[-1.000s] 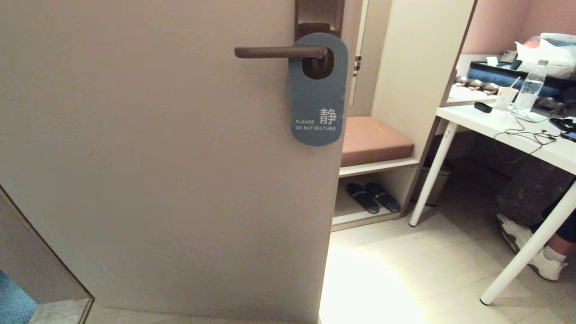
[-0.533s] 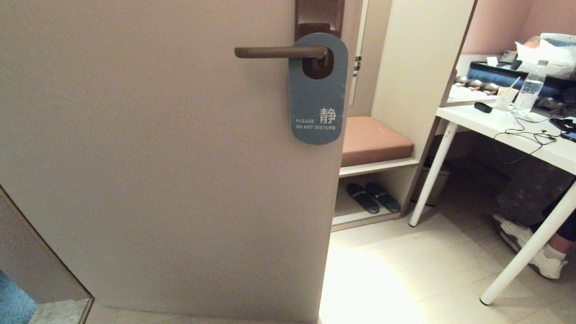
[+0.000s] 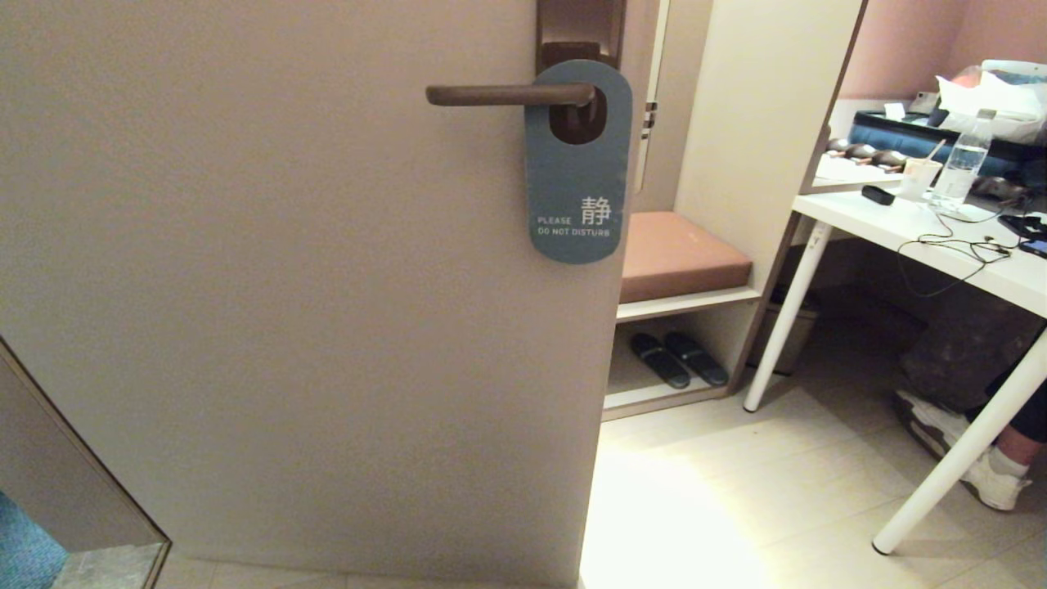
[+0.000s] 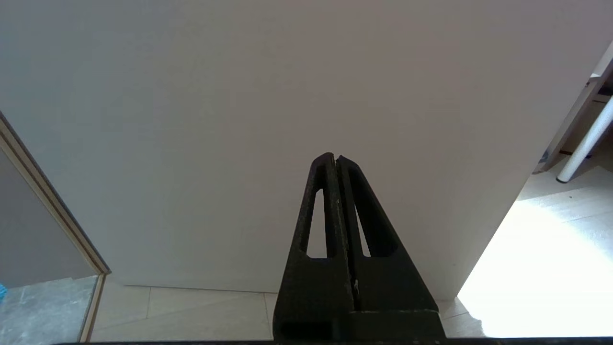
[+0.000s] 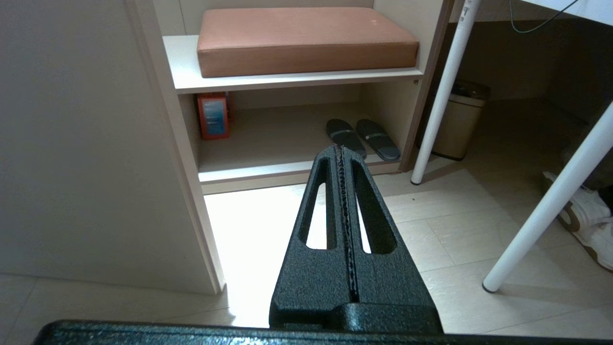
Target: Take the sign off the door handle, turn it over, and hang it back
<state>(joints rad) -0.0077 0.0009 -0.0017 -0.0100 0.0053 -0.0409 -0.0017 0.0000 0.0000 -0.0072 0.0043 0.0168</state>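
Sign [image 3: 577, 188] hanging by its oval hole on the door handle [image 3: 507, 95], blue face outward (white "PLEASE DO NOT DISTURB" near the lower edge), flat against the beige door [image 3: 286, 286], at the door's right edge. Handle level, lever pointing left from the brown backplate [image 3: 581, 24]. Left tool [image 4: 336, 160] low before the door's bare lower panel, fingers pressed together, holding nothing. Right tool [image 5: 341, 149] low as well, likewise closed and empty, aimed at the shelf unit [image 5: 287, 81] beyond the door edge, with cushion [image 5: 306, 38] above and slippers [image 5: 361, 138] below. White counter [image 3: 924, 237] far right, water bottle [image 3: 963, 159] on it.
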